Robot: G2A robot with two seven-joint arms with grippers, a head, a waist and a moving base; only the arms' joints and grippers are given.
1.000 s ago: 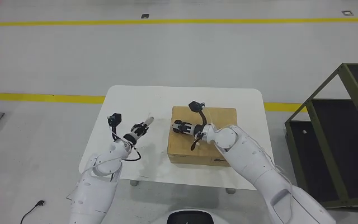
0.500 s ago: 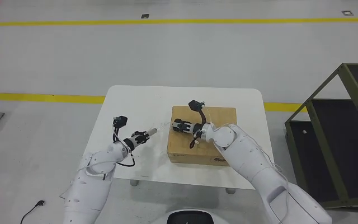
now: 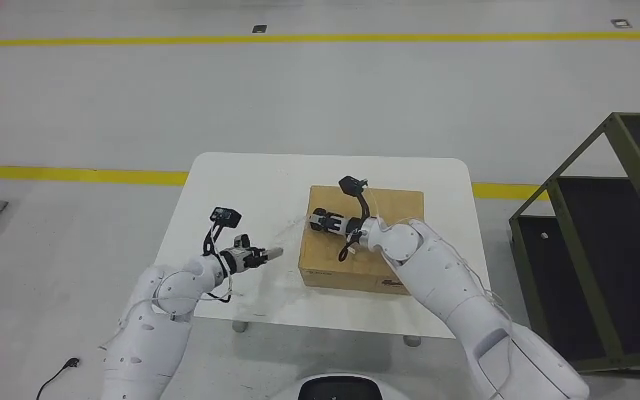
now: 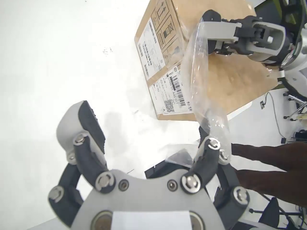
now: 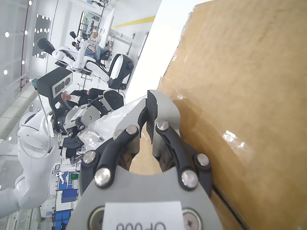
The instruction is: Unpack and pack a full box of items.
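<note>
Over the nine o'clock edge of the box (image 3: 395, 205), the right pincer (image 3: 318, 218) has its fingers pressed together, pinching one end of a clear film strip (image 4: 203, 92). That strip stretches away toward eight o'clock, straight across to the left pincer (image 3: 268, 253). Its fingers stand wide apart, and the film clings to just one finger (image 4: 212, 146)! The left pincer sits over bare white worktop (image 3: 260, 185), just off the box's nine o'clock side. The box itself is closed brown cardboard with its flaps down and printed labels on the side facing the left pincer. It rests flat toward three o'clock of the worktop's centre. Farther out at three o'clock, a green metal rack (image 3: 585, 165) stands on the floor.
</note>
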